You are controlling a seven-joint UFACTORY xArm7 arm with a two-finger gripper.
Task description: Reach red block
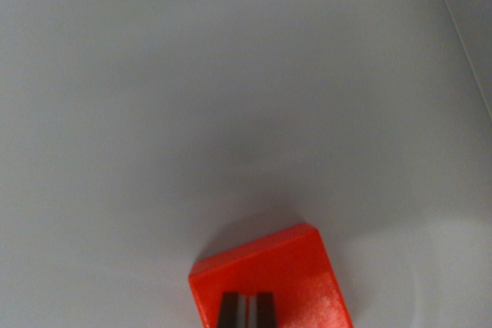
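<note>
Plain pale-grey surface [231,97] (red block [273,278] below)

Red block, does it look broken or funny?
No. The red block looks whole, resting on the plain white surface, turned a little askew to the picture's edges. Dark tips overlap its bottom edge. Nothing spilled.

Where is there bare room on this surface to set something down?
Nearly everywhere: the pale grey surface is bare above the red block and to both of its sides, up to a thin edge line at the wrist view's upper right. Only the bottom centre is taken, where dark gripper fingertips overlap the block.
</note>
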